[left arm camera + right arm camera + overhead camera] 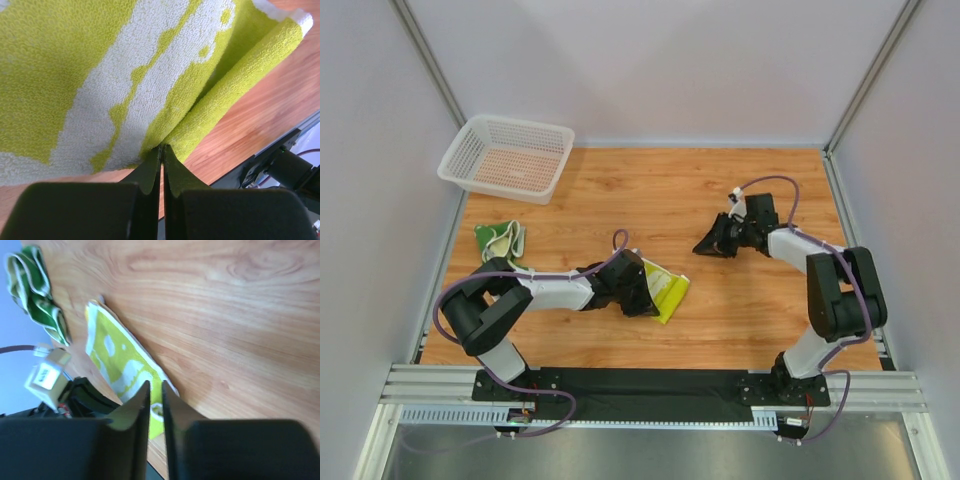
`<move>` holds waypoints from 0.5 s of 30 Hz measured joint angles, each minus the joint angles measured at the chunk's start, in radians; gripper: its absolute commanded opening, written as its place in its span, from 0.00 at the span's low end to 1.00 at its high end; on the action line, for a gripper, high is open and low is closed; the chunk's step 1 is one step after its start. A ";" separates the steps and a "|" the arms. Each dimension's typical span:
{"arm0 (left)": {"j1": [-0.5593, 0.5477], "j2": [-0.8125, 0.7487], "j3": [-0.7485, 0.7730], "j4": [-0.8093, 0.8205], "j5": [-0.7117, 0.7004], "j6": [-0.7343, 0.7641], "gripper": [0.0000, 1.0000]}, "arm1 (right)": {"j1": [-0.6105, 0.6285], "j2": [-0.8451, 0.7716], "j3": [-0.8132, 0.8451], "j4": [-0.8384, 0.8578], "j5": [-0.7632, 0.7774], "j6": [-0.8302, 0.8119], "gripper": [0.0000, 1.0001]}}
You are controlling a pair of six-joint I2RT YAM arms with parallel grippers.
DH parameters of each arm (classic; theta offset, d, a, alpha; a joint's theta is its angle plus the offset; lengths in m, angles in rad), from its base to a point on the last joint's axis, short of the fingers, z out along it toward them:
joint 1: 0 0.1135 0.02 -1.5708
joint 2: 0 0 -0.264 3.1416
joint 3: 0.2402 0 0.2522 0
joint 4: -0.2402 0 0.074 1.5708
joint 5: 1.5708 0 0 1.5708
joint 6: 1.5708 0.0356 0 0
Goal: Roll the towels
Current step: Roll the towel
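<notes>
Looking down from above, the biggest thing is the wooden counter. A white basket sits at its 10 o'clock corner. It looks like it has nothing in it.

Next come the towels. The yellow-green towel lies near the middle of the counter, a bit toward 6 o'clock. It is mostly flat, but the edge by the left arm is lifted, and one side is folded over on itself. The dark green towel lies at 9 o'clock, well apart from the yellow-green one. It is bunched up in loose loops, and I cannot tell if it is properly rolled.

The left fingers are squeezed tight together on the edge of the yellow-green towel, with the cloth pinched between them. The right fingers are at 2 o'clock from that towel, near it but not touching it. They are open just a crack and hold nothing.

I think the job is at the start of rolling the yellow-green towel, with the grab made and the roll not yet made. The next move likely needs the left fingers to stay still and then open. The right fingers may need to open wider and move in to the towel's folded side.
</notes>
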 measured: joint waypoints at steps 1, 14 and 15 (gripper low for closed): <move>0.000 0.000 0.000 0.000 0.000 0.000 0.00 | -0.013 -0.032 0.000 -0.008 0.007 0.002 0.31; 0.001 0.000 0.012 -0.028 -0.002 0.002 0.00 | -0.049 -0.206 -0.312 0.101 -0.087 0.077 0.53; 0.001 0.000 0.012 -0.028 -0.002 0.002 0.00 | -0.048 -0.202 -0.328 0.113 -0.096 0.083 0.53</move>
